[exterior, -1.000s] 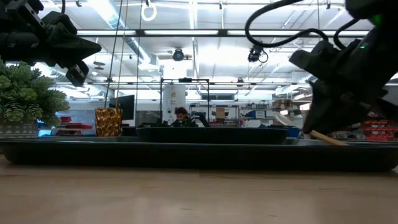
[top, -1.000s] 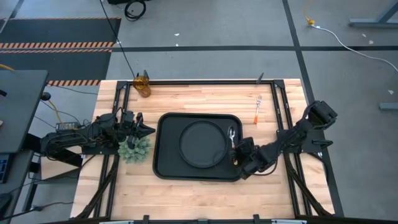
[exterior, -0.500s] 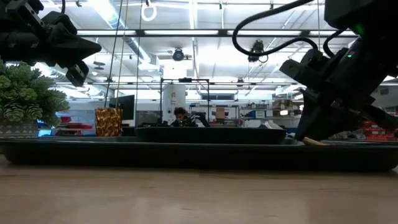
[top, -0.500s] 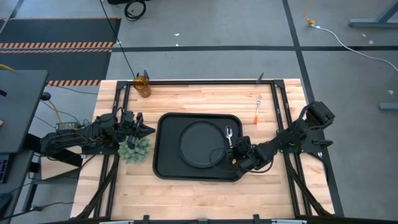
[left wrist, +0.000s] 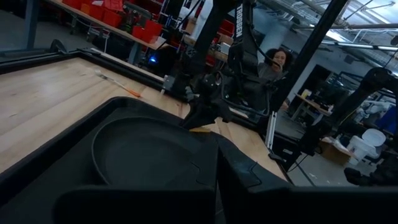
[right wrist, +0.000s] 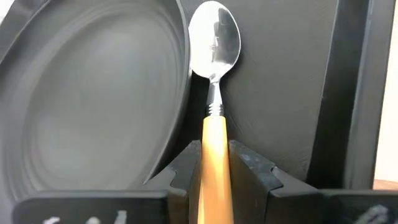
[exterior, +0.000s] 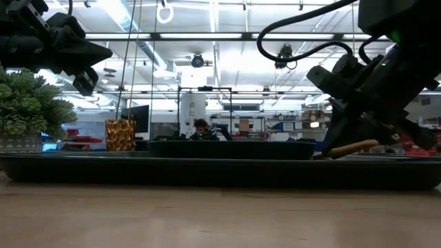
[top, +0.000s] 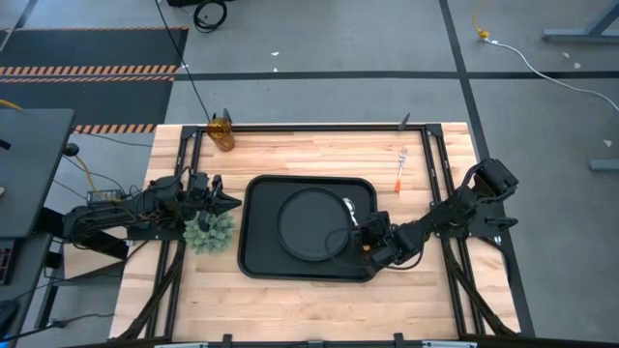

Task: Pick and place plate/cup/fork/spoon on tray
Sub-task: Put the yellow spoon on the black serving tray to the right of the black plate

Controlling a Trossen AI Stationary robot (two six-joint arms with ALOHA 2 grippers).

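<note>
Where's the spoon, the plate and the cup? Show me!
spoon [right wrist: 214,37]: right wrist view, on its shiny bowl.
plate [top: 309,222]: high view, on its flat middle.
cup [top: 222,130]: high view, on its amber side, at the table's far edge.

Robotics lab: workbenches, ceiling striplights.

We see even, bright overhead light on the pale wooden bench. Ceiling strip lights glare in the low view, silhouetting the arms. The shiny silver spoon bowl gleams.
</note>
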